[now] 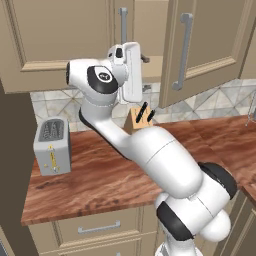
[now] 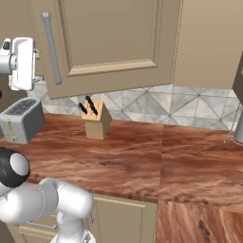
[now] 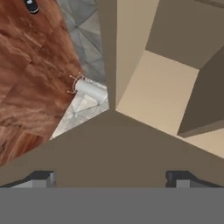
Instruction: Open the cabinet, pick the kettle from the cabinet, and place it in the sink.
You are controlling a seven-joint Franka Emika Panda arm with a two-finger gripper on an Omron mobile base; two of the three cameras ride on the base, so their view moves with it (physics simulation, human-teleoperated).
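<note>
kettle is hidden, probably somewhere inside the cabinet point(image 1: 200, 45), whose right door hangs ajar. gripper point(image 3: 109, 178) is spread wide and empty at the opening. metal body likely rigid and slippery, so take the arched handle.

Reddish wood-grain counter point(image 2: 142, 156), grey triangle-tile backsplash point(image 2: 156, 107), beige drawer units point(image 1: 95, 227).
</note>
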